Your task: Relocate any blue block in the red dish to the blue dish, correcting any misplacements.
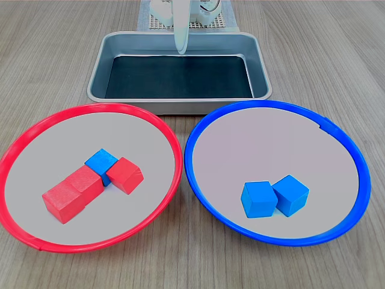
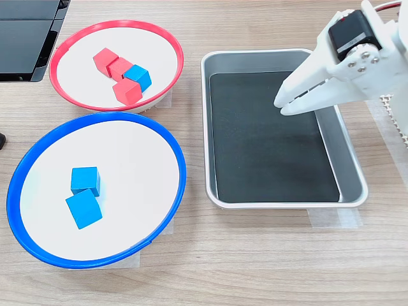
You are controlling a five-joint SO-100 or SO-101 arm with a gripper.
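Blue block (image 1: pixel 101 164) sits wedged between red blocks (image 1: pixel 125 174) in the red dish (image 1: pixel 90 109) (near the centre); the narrow, empty end effector (image 2: pixel 280 106) may nudge neighbours.

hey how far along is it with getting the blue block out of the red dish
Done: two blue cubes lie in the blue dish. In hand: nothing; the gripper hangs over the metal tray, jaws nearly together and empty. Left: the blue block sits in the red dish, wedged against the red cubes.
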